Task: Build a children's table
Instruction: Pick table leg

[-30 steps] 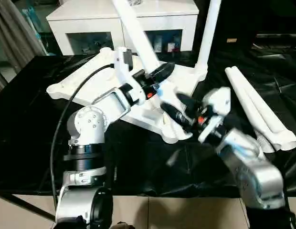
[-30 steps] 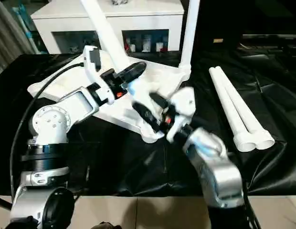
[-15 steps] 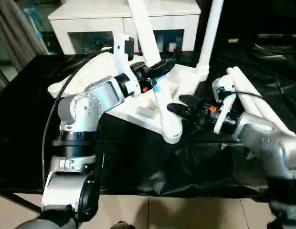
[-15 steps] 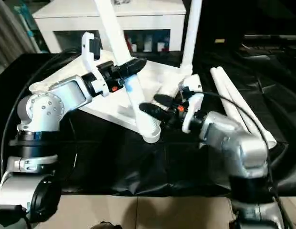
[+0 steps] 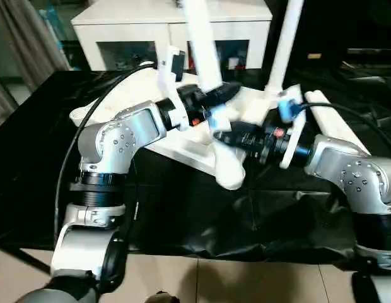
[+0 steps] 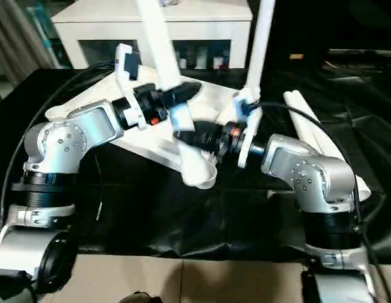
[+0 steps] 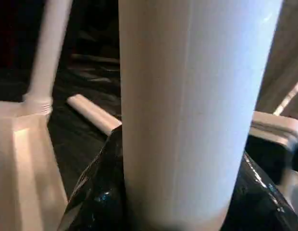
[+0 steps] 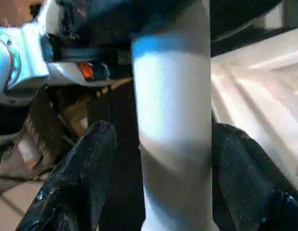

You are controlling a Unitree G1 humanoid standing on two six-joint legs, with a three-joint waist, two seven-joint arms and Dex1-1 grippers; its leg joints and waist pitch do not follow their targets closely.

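**Leg held in the air, both tools on it**

Landmark: the white plastic tabletop, lying underside-up on the black-draped desk, ribs showing.

Left tool is clamped on a long white tapered tubular leg, which is held steeply in the air, its lower end free in front of the tabletop's near corner; the left wrist view shows that leg pressed between its dark fingers. Right tool comes in lower on the same leg, near its free lower end. Its fingers straddle the tube with gaps on both sides, so jaws apart, not yet gripping.

Count: four legs. One in the tools; one standing upright in the tabletop's far corner; two loose legs lying side by side on the desk beyond the tabletop's right edge. One tabletop. A white cabinet with glass fronts stands behind it.

Handling, as judgement: hollow plastic, so light and stiff, but smooth and round, likely to spin or slip in a grip. Best held low near the socket for leverage, with a second hold higher to keep it aligned. Tabletop may slide on the drape.
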